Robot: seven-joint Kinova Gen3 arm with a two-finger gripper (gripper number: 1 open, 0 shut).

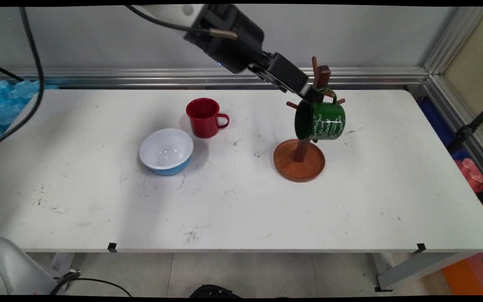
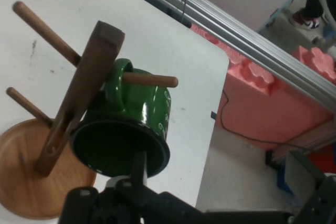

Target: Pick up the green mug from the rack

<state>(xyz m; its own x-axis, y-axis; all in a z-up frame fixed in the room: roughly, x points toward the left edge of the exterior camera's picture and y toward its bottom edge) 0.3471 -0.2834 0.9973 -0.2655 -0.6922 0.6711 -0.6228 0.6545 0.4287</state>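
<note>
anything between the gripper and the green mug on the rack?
Nothing visible. The gripper is at the green mug, one finger over its rim. The mug hangs by its handle on a peg of the wooden mug rack.

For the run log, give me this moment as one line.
gripper: shut on green mug rim | mug handle over mug tree peg | nearby: red mug, blue bowl

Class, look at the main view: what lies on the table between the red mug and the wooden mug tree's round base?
Nothing: the main view shows only bare, scuffed table between the red mug and the mug tree's base. The blue-and-white bowl sits on the mug's other side.
</note>
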